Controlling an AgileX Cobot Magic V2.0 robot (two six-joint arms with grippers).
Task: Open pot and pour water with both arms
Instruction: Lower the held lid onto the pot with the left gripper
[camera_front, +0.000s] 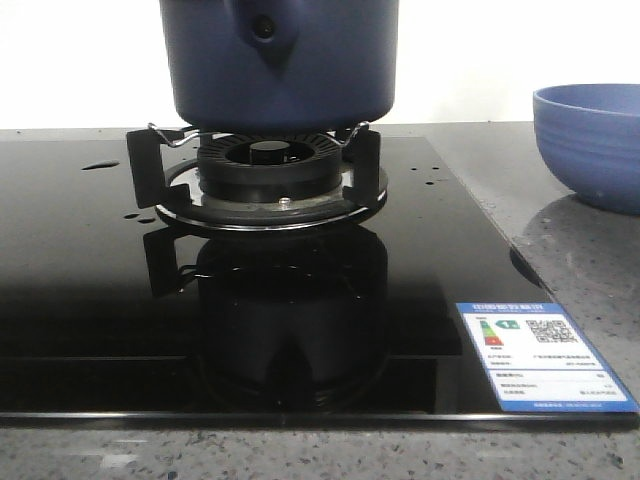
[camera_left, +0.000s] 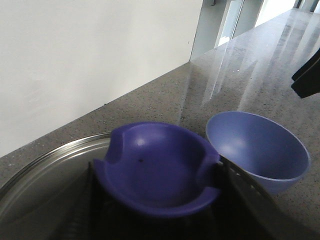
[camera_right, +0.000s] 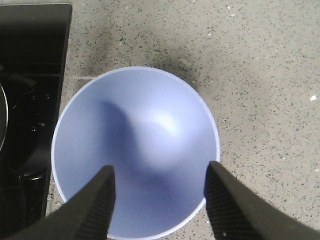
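The front view shows the pot, seated on the burner stand of the black glass hob toward the bench's back edge, with water drops beading the glass around it. The right wrist view looks straight into the dry, lighter blue bowl near the right edge, the right gripper hovering over it with jaws spread and released. The left wrist view shows a purple-blue knob on a glass lid at the left gripper; whether those jaws clench it I cannot tell.
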